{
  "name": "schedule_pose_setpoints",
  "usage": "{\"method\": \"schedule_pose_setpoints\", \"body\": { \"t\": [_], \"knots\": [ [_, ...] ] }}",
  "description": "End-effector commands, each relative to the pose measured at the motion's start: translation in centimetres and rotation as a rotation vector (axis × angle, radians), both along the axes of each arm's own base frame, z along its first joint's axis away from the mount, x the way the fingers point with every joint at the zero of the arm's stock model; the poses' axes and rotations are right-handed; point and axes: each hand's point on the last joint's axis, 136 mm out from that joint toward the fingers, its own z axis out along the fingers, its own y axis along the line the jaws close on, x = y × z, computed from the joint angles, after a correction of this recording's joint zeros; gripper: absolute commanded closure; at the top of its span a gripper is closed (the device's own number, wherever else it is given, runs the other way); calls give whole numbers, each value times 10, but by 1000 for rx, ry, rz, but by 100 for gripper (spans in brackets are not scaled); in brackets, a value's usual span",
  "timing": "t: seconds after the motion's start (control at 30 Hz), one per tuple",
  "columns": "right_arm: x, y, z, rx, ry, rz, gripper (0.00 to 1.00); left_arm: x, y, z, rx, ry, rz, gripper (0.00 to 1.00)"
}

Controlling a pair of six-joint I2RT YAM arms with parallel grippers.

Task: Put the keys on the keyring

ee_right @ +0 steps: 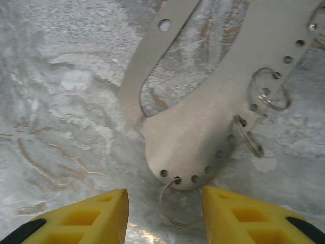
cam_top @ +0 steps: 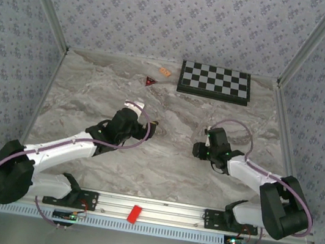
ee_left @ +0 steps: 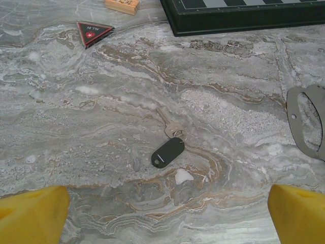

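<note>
The keys (ee_left: 169,147) lie flat on the marble: a silver key joined to a black oblong tag. My left gripper (ee_left: 165,216) hovers just short of them, its yellow fingers (ee_left: 33,213) spread wide and holding nothing. In the top view the left gripper (cam_top: 149,128) sits beside the keys (cam_top: 157,123). The keyring (ee_right: 193,132) is a pale grey looped plate with holes along its edge and several wire rings. My right gripper (ee_right: 165,216) is closing, with the plate's end and one wire ring (ee_right: 179,203) between its fingers. The keyring's edge (ee_left: 304,122) also shows at the right of the left wrist view.
A black-and-white checkerboard (cam_top: 215,82) lies at the back of the table, with a small red triangle (cam_top: 150,82) and an orange chip (cam_top: 165,72) to its left. Patterned walls close in three sides. A red clip (cam_top: 133,214) sits on the near rail.
</note>
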Motion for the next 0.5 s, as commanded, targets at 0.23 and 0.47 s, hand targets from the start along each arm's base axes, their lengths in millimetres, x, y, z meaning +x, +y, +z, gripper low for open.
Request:
{"method": "schedule_pose_setpoints", "body": {
  "t": [0.23,0.47],
  "knots": [
    [3,-11,-2,-234,-6,-30,62,-4,4,9,-14,-23,8,0],
    [0,-11,-6,-296,21,-29,66,-5,7,10,-16,-29,13,0]
  ]
}}
